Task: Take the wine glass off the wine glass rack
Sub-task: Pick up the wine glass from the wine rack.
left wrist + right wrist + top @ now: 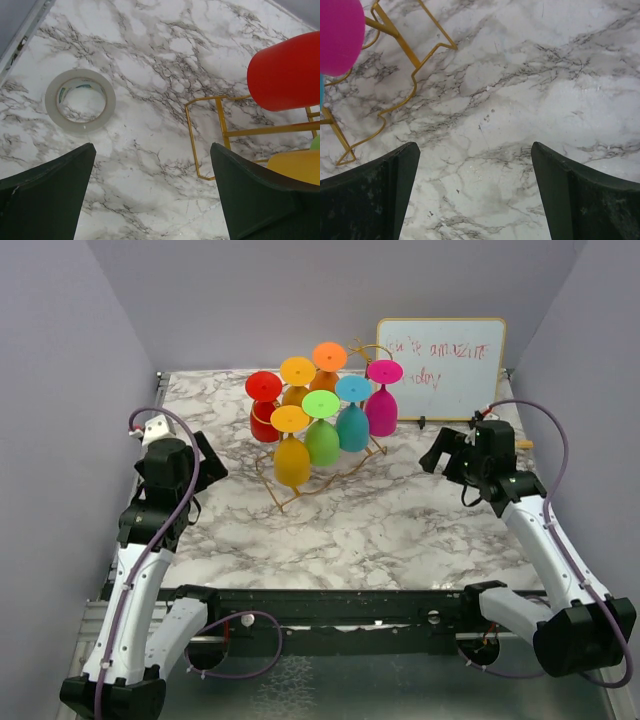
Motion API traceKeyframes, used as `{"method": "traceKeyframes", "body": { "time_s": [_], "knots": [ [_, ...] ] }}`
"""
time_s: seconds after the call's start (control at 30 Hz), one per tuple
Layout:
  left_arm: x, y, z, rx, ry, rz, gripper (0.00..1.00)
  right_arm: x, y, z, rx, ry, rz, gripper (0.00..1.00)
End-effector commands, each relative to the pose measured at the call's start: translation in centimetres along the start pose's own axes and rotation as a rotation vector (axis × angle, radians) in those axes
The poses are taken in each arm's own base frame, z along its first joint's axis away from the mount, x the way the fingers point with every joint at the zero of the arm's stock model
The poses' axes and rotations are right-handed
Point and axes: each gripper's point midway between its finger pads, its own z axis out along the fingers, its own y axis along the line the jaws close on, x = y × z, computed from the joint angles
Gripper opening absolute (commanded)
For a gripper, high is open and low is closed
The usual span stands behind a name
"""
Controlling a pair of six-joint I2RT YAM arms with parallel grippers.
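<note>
Hanging on the frame: seven coloured wine glasses (322,430), bowls down and feet up, on the wine glass rack (260,131), which stands toward the back middle of the marble table (400,525).
Rack from my left gripper (152,147): ahead and off to my right. Its gold base wire lies on the marble just beyond my right-hand finger, and I am not touching it.
Glasses nearest my left side: the red glass (285,70) hangs up and to the right of my fingers. The yellow glass (295,167) shows just past my right-hand finger. I am apart from both.
Rack from my right gripper (475,145): ahead and off to my left. Its wavy foot rail runs across the marble beyond my left-hand finger, clear of it.
Glass nearest my right side: the magenta glass (340,35), at the far left corner of my wrist view, apart from me.
Left jaws: spread wide, only bare marble between them, holding and touching nothing.
Right jaws: spread wide too, bare marble between them, nothing gripped.
Tape roll (80,100): flat on the marble, ahead and to the left of my left fingers.
Whiteboard (440,355): red writing on it, propped at the back right, behind the rack.
</note>
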Motion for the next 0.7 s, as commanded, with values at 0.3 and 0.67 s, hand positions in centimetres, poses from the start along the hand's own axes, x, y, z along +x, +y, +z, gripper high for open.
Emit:
{"method": "traceKeyframes", "body": {
  "time_s": [0.3, 0.67],
  "knots": [
    [5.3, -0.6, -0.1, 0.068, 0.145, -0.133, 0.99, 7.7, 2.7, 2.0, -0.247, 0.21, 0.144, 1.0],
    [10.5, 1.5, 2.0, -0.05, 0.239, -0.26, 0.99, 12.6, 5.6, 2.9, -0.51, 0.307, 0.319, 1.0]
  ]
}}
